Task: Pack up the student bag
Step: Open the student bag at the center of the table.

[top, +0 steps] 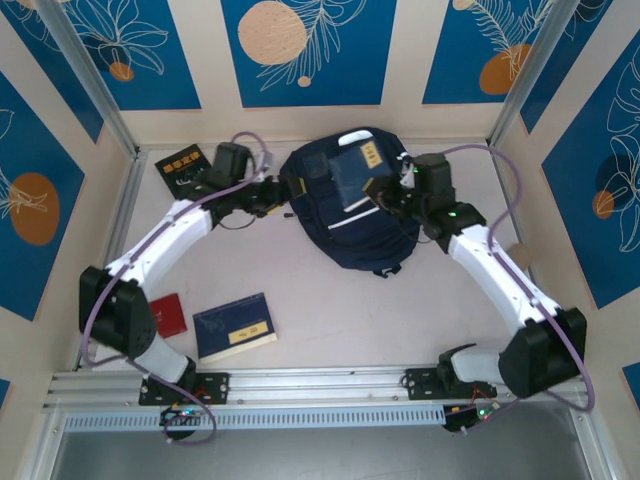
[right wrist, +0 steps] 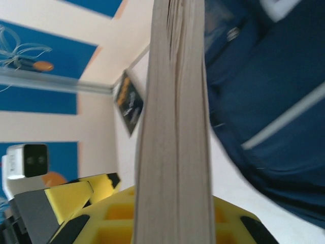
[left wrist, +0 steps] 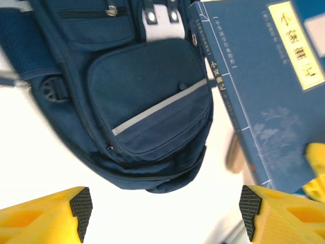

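While the right pincer [top: 388, 192] clamped a navy book [top: 357, 172] above the student bag [top: 350, 238] lying far-centre on the tabletop [top: 300, 290], the left pincer [top: 283, 193] gaped wide beside it. The packing step seemed underway, and the next move likely called for easing the book into the bag's opening.

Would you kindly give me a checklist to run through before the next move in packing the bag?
1. Right fingers shut on the navy yellow-labelled book: ok.
2. That book held over the large dark navy fabric backpack, as the top view shows it: ok.
3. Backpack's main compartment open under the book: cannot tell.
4. Left fingers open and empty beside the backpack: ok.
5. Other items packed: not ok; a second navy book, a small red booklet and a black book lie on the white table.
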Motion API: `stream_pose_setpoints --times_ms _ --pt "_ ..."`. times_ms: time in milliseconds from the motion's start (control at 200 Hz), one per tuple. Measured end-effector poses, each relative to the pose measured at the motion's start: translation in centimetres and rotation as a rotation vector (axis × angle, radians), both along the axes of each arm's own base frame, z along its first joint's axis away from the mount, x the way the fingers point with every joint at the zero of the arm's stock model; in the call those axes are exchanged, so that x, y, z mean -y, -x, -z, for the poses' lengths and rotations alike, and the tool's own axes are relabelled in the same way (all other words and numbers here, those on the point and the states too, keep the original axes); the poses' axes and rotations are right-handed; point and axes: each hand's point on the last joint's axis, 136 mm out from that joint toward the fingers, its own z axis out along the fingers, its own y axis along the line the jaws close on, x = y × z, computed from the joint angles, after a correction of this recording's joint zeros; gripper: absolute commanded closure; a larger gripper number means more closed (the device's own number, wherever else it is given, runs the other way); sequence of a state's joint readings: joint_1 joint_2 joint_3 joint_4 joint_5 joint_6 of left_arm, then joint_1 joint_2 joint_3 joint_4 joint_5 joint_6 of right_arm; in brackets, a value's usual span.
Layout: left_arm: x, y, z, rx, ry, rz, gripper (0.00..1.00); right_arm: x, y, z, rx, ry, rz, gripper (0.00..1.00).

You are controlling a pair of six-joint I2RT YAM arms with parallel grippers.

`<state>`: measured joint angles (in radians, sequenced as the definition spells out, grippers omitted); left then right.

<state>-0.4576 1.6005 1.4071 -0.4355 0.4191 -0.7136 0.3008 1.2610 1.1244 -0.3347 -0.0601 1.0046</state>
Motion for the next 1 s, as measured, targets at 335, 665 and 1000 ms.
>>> stream_pose_setpoints --times_ms 335,665,1000 --pt "12.6 -0.8 6.6 0.186 -0.406 0.403 0.34 11.4 3.8 3.0 -0.116 0.184 0.2 0.95" --pt "16.7 -1.9 13.8 0.299 -0.654 0.686 0.33 14.8 5.6 4.8 -0.189 0.153 0.266 0.95" --pt "16.4 -2.6 16.7 0.324 -0.735 0.75 0.46 14.3 5.7 5.0 -0.196 0.123 0.24 0.96"
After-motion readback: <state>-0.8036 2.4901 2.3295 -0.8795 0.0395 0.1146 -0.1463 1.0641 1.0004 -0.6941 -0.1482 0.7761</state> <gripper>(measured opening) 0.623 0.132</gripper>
